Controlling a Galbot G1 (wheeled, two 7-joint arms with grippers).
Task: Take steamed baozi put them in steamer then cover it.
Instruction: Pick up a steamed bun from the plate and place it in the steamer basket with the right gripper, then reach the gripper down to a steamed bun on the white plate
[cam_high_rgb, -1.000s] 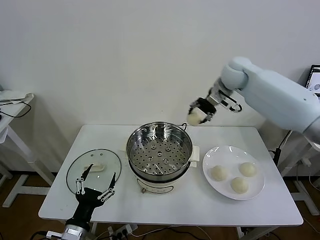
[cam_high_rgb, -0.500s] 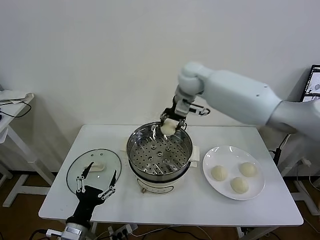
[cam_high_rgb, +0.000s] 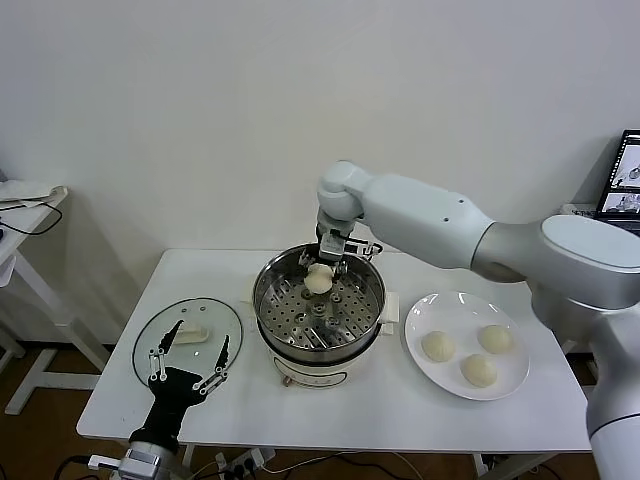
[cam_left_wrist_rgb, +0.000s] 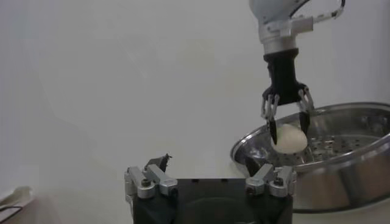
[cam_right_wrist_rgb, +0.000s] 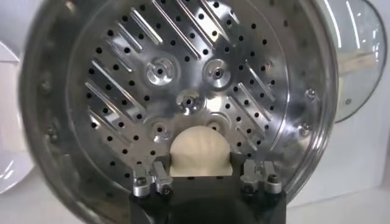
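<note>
Head view: the right arm has been swung in from the far right of the table (cam_high_rgb: 120, 400) and is now lowered over the steamer (cam_high_rgb: 319, 312), a shift made within the last second. The cover (cam_high_rgb: 190, 340) lies flat to the steamer's left, and the plate (cam_high_rgb: 468, 345) on its right carries three baozi. The left gripper (cam_high_rgb: 190, 362) is parked wide open at the near edge of the cover. The right gripper (cam_high_rgb: 319, 272) has been brought inside the rim, its fingers set around one baozi (cam_high_rgb: 318, 279) just over the perforated tray; whether the bun has been let go cannot be told. A release of the first bun is judged to be in hand, with three more and the covering left.
</note>
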